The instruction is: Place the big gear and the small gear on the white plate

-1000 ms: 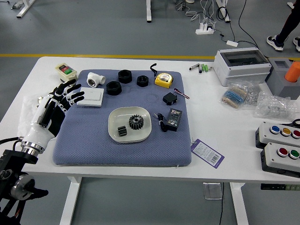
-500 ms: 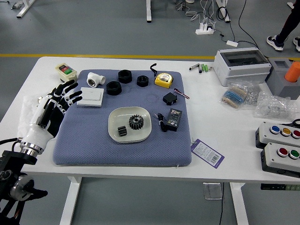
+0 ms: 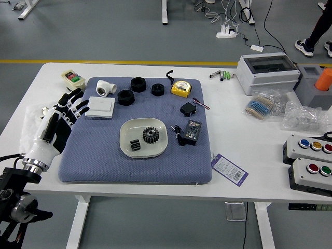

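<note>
The left arm (image 3: 40,155) slants in from the near left corner; the small gear (image 3: 135,144) and big gear (image 3: 151,135) sit on the white plate (image 3: 155,150); the left hand (image 3: 63,120) angles forward, fingers released and spread apart

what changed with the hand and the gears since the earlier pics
The left hand has shifted slightly left, a little farther from the white plate. Nothing was taken hold of or let go; the hand is open and empty in all the pictures. The big gear and the small gear stayed on the plate, and the plate itself has not moved.
</note>
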{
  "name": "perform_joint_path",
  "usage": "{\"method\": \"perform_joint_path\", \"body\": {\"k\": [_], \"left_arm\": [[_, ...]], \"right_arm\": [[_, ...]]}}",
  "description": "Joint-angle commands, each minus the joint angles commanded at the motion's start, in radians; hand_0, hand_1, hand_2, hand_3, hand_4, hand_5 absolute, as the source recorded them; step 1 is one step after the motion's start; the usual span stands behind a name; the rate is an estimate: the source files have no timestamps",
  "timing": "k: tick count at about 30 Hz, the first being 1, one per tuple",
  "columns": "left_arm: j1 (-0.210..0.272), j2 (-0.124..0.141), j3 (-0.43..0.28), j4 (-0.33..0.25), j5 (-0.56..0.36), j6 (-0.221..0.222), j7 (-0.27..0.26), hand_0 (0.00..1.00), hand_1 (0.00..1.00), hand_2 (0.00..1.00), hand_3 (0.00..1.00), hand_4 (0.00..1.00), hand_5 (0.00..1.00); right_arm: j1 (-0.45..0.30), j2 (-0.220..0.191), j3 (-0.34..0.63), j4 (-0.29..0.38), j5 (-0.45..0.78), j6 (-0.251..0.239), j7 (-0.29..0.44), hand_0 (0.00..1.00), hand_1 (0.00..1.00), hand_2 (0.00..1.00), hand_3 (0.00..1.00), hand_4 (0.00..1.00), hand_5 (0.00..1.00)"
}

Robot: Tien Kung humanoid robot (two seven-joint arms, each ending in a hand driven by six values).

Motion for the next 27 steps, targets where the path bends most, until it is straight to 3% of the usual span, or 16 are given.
{"method": "perform_joint_path", "body": {"k": [27], "left_arm": [[0.01,0.003,-0.006,-0.001,0.027,0.002,0.0,0.878,0.912,0.997,0.9,0.916,0.885]], "right_arm": [[-0.005,0.002,-0.004,0.0,-0.001,0.0,0.0,0.699,0.723,0.762,0.589,0.821,0.681]]}}
